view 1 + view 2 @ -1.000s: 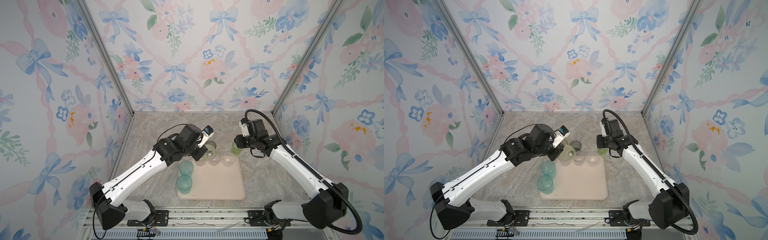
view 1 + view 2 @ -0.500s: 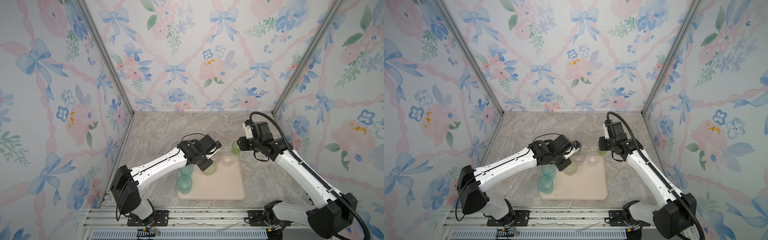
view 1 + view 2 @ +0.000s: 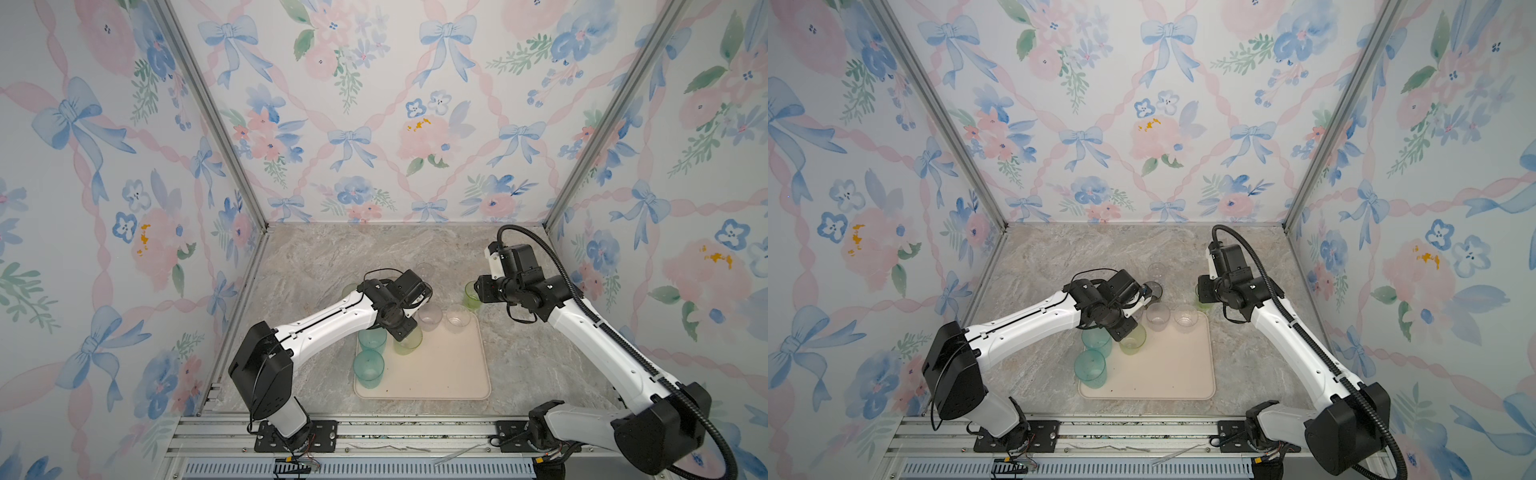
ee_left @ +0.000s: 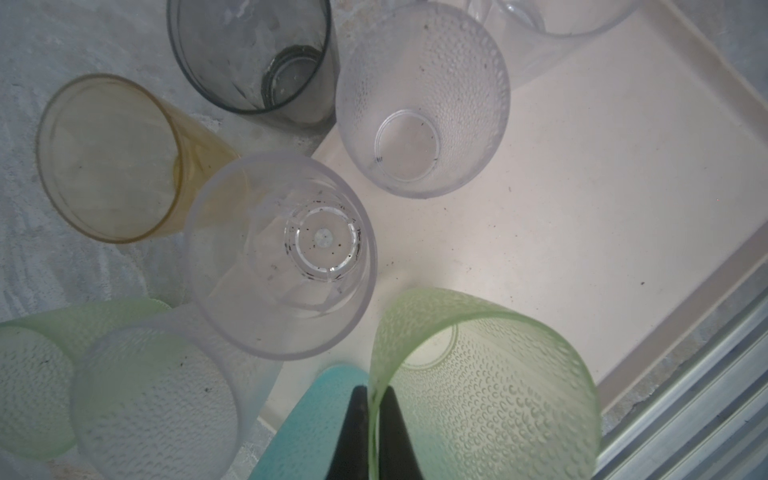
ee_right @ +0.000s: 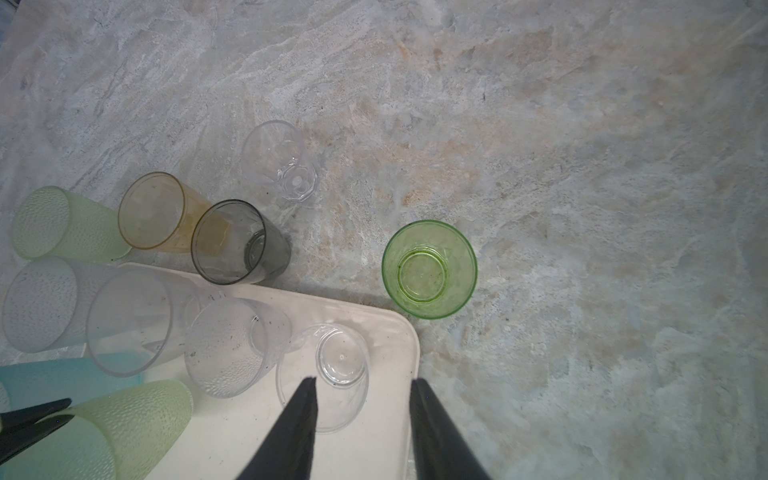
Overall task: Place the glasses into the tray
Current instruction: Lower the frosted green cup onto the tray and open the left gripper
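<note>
Left wrist view: the left fingers [image 4: 355, 428] are pinched shut on the wall of a pale green glass [image 4: 490, 395]. A second ago they held it higher above the tray. Now it is low over the tray, toward its left edge, and seems ready for release. The right fingers [image 5: 293, 436] stand half open and empty over a clear glass [image 5: 332, 374] at the tray's far right corner. A bright green glass [image 5: 429, 270] waits on the desk just beyond that corner.

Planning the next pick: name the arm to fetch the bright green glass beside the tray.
Right. The right gripper is open near the bright green glass; the left gripper pinches a pale green glass.
</note>
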